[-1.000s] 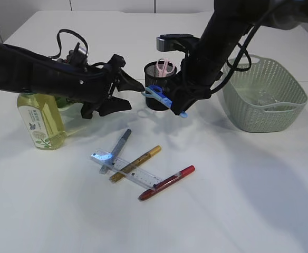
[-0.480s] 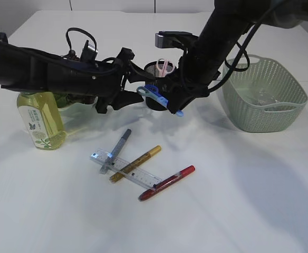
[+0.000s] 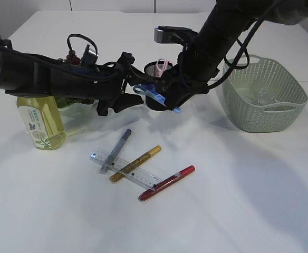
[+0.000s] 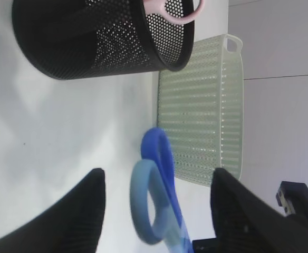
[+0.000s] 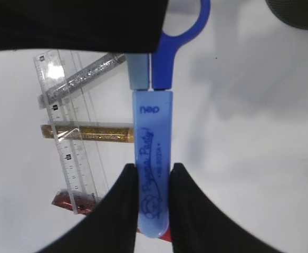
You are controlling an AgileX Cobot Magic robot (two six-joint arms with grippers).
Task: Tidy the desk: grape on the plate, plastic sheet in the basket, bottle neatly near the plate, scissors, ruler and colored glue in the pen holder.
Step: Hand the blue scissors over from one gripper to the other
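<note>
Right wrist view shows the right gripper point(image 5: 153, 197) clamped on the blue scissors point(image 5: 153, 158): its two dark fingers point(image 5: 125, 203) press either side of the light-blue sheath near its tip, and the sheath runs up between them to the handle loops, partly hidden behind the other arm at the top. Below the scissors on the white surface point(image 5: 249, 158) lie the clear ruler point(image 5: 69, 158), a silver glue pen point(image 5: 85, 74), a gold glue pen point(image 5: 88, 132) and the end of a red glue pen point(image 5: 64, 202).

From the left wrist view, the left gripper point(image 4: 156, 211) has its fingers point(image 4: 80, 211) spread well apart, one on each side of the scissors' handle loops point(image 4: 156, 195); the loops sit in the gap and neither finger visibly touches them. Beyond stands the black mesh pen holder point(image 4: 90, 42) with a pink scissors handle point(image 4: 177, 10) poking out of it, and the green basket point(image 4: 201, 105) behind.

In the exterior view the two arms meet just in front of the pen holder point(image 3: 155, 79), the scissors point(image 3: 156, 96) held above the surface between them. The bottle point(image 3: 38, 124) of yellow liquid stands upright at left, partly behind the left arm. The basket point(image 3: 265, 92) at right holds something clear.
</note>
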